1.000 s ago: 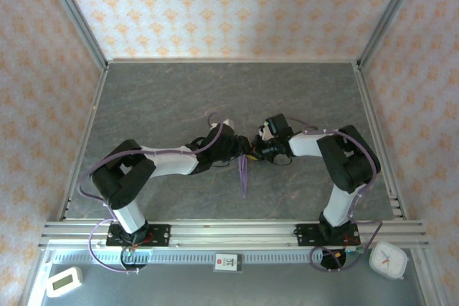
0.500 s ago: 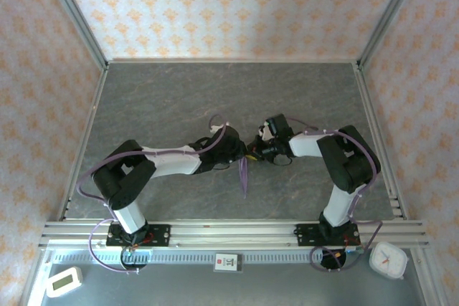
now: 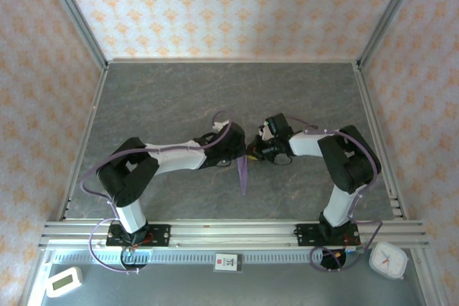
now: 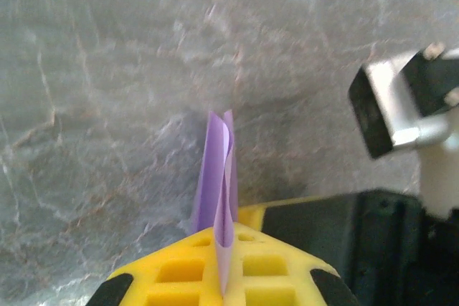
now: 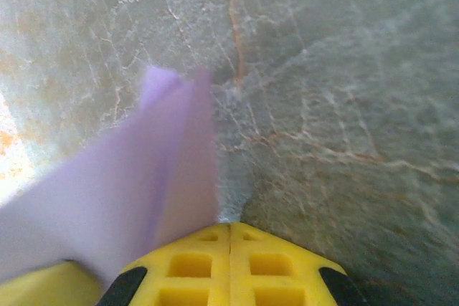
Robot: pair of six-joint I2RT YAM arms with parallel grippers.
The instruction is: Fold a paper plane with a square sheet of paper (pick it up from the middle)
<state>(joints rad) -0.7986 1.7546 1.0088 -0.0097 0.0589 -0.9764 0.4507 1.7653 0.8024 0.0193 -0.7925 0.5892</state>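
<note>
Your paper plane sits at the middle of the table, a slim lavender strip between the two arms. Your left gripper is clamped on its folded edge. Your right gripper has its jaws together, the paper just beside them; you cannot tell whether they pinch it.

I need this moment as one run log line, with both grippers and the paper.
left gripper: shut on paper plane | right gripper: shut, hold unclear | tip: points to near edge of table
</note>
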